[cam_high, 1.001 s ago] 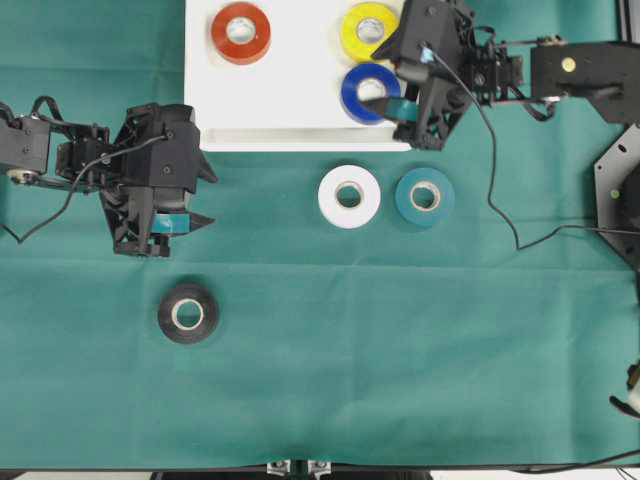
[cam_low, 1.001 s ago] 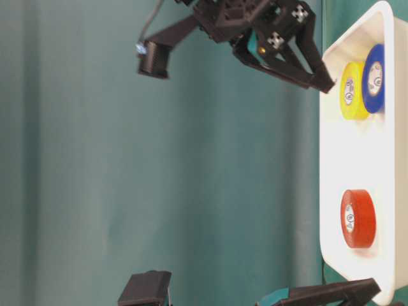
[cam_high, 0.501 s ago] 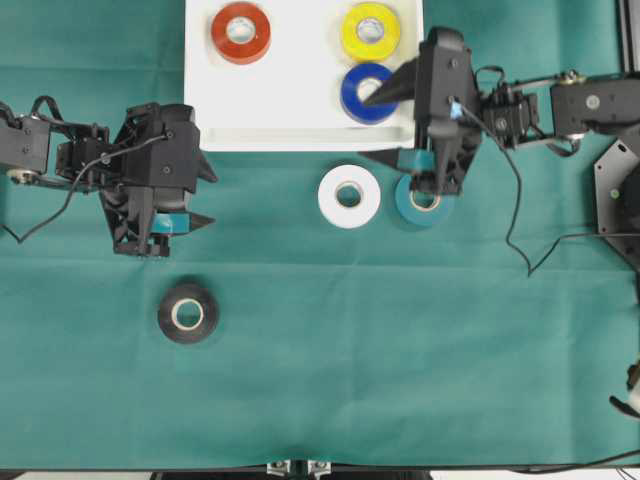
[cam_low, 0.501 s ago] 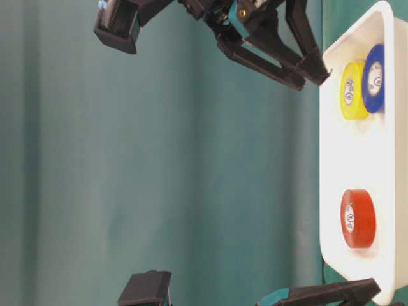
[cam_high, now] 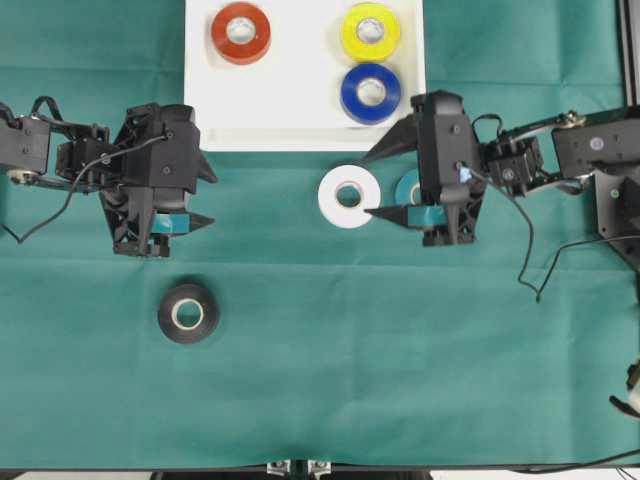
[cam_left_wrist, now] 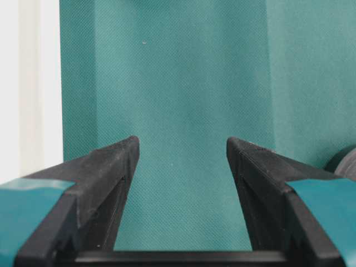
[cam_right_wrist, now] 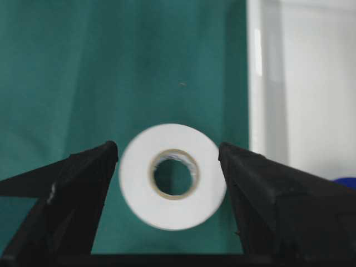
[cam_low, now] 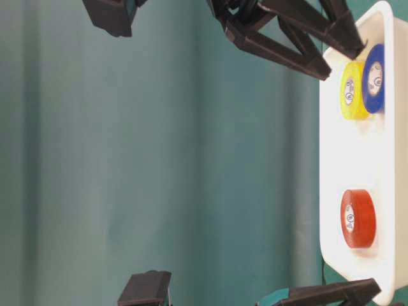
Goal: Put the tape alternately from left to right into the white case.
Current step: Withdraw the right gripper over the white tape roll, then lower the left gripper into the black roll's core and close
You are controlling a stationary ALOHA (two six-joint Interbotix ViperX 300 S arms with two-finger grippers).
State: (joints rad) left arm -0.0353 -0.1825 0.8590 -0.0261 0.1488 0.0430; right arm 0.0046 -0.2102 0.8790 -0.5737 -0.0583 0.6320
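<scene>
The right gripper (cam_high: 388,183), fingers spread, half hides a teal roll (cam_high: 407,187) beside the white roll (cam_high: 349,196); the left gripper (cam_high: 207,198) hangs spread over bare cloth, away from a black roll (cam_high: 188,313).

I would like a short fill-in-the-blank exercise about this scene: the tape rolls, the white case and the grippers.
1. The white case holds ____ tape rolls.
2. The blue roll lies beside the ____ roll in the case.
3. The right gripper is open, with the ____ roll between its fingers.
4. The black roll lies on the green cloth, nearest the ____ gripper.

Missing words: three; yellow; white; left
</scene>
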